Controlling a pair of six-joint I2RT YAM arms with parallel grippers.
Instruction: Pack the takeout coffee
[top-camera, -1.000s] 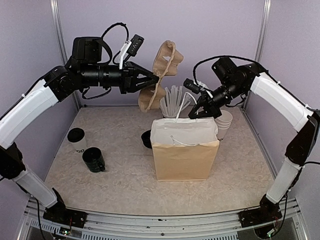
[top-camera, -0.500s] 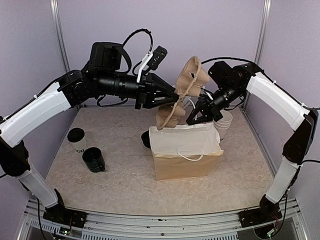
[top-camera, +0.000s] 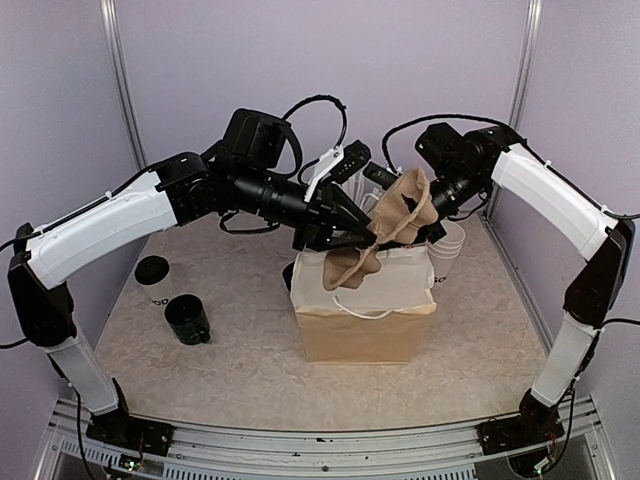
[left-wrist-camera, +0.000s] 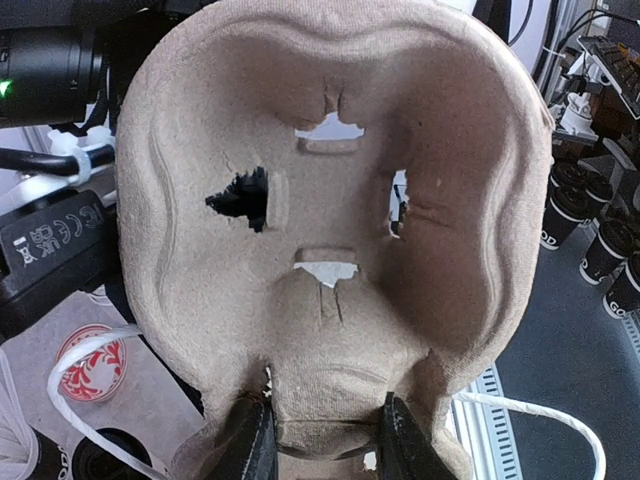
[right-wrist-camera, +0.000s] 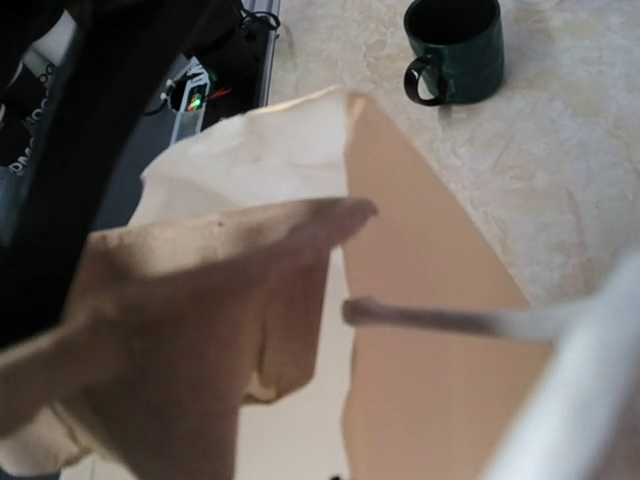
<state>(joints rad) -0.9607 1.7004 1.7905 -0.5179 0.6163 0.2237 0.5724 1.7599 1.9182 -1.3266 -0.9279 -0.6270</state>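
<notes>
The takeout coffee (top-camera: 152, 272), a white cup with a black lid, stands at the left of the table, far from both grippers. My left gripper (top-camera: 355, 232) is shut on the middle of a brown pulp cup carrier (top-camera: 395, 225) and holds it tilted over the open top of the paper bag (top-camera: 365, 325). In the left wrist view the carrier (left-wrist-camera: 330, 180) fills the frame, with my gripper (left-wrist-camera: 320, 440) clamping its middle. My right gripper is behind the carrier at the bag's back rim, its fingers hidden. The right wrist view shows the bag's mouth (right-wrist-camera: 430, 280) and the carrier (right-wrist-camera: 180, 300).
A dark green mug (top-camera: 186, 320) stands in front of the coffee and also shows in the right wrist view (right-wrist-camera: 455, 45). A stack of white cups (top-camera: 450, 245) is behind the bag on the right. A black cup (top-camera: 292, 275) sits by the bag's left rear corner.
My left arm has carried the carrier right and down, from high near the back wall to the bag's mouth. The bag has shifted slightly left.
</notes>
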